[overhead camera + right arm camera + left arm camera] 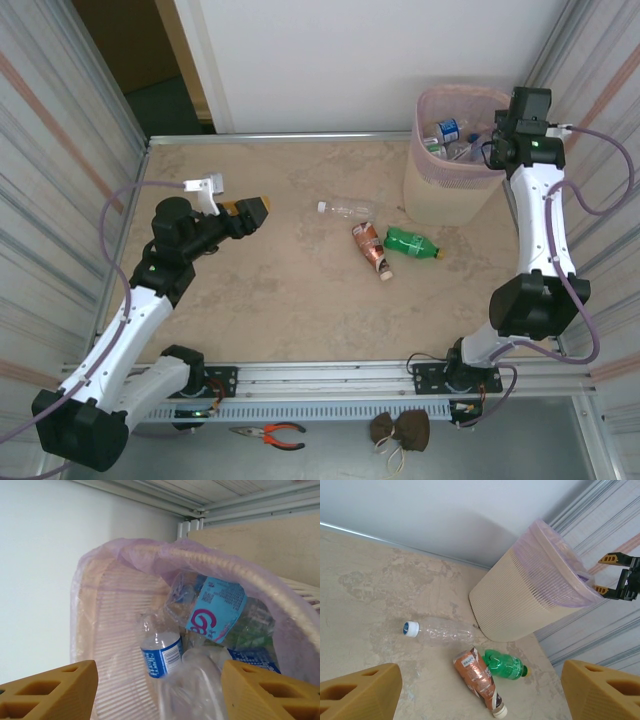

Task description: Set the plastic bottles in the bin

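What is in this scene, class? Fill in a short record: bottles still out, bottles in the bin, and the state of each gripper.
Bottles still out: three lying near the bin: clear bottle, brown bottle, green bottle
Bottles in bin: several, among them a blue-labelled bottle
Left gripper: open, empty, left of the three bottles
Right gripper: open, above the bin's rim

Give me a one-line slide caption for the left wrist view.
Between the open left fingers: a clear bottle, a brown bottle and a green bottle on the table beside the bin.
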Available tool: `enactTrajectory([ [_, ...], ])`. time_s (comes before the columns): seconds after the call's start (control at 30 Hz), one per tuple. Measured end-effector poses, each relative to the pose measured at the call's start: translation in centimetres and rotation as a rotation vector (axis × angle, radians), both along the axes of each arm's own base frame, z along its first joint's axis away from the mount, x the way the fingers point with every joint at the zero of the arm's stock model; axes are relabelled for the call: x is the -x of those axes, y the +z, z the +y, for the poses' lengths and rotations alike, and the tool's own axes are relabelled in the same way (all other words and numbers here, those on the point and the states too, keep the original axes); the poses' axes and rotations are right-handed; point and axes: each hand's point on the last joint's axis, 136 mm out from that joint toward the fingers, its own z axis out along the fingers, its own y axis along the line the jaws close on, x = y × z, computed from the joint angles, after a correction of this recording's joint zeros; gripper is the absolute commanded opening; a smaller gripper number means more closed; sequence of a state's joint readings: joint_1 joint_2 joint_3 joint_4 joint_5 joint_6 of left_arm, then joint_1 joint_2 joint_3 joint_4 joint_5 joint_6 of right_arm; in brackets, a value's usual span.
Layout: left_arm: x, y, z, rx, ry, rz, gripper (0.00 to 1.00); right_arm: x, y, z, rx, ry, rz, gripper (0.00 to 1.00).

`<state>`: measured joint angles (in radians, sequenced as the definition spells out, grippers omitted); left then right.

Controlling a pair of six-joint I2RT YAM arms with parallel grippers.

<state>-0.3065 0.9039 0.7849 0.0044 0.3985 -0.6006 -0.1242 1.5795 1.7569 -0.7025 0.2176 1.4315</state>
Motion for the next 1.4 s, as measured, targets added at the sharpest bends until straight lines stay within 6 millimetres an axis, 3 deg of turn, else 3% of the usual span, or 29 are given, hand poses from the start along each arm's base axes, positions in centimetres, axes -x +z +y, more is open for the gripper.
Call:
enactTrajectory([
  [0.3, 0.0, -0.1, 0.0, 0.002, 0.0, 0.003, 0.83, 0.3, 0.9, 0.3, 0.056, 0.059, -0.001, 0.6],
  [0.47, -0.1, -0.2, -0.1, 0.002, 0.0, 0.006, 0.83, -0.6, 1.8, 1.8, 0.137, 0.215, -0.01, 0.55],
  [0.7, -0.7, -0.5, -0.1, 0.005, 0.005, 0.009, 0.83, -2.9, 6.6, 5.7, 0.369, 0.567, -0.066, 0.48],
  [0.77, -0.8, -0.8, -0.1, 0.004, 0.005, 0.017, 0.83, -3.5, 7.1, 6.5, 0.421, 0.642, -0.06, 0.44],
  [0.87, -0.8, -0.8, -0.1, 0.004, 0.005, 0.018, 0.83, -4.0, 6.2, 7.3, 0.483, 0.757, -0.01, 0.36],
  [1.1, -0.9, -0.9, 0.0, 0.003, 0.008, 0.02, 0.83, -5.0, 1.6, 7.5, 0.539, 0.94, 0.185, 0.19],
  [1.23, -1.0, -1.0, 0.1, 0.002, 0.014, 0.024, 0.84, -4.1, -1.3, 7.0, 0.526, 1.01, 0.299, 0.09],
  [1.4, -1.3, -1.5, 0.0, -0.002, 0.013, 0.039, 0.84, -2.8, -4.1, 6.3, 0.49, 1.068, 0.411, 0.06],
])
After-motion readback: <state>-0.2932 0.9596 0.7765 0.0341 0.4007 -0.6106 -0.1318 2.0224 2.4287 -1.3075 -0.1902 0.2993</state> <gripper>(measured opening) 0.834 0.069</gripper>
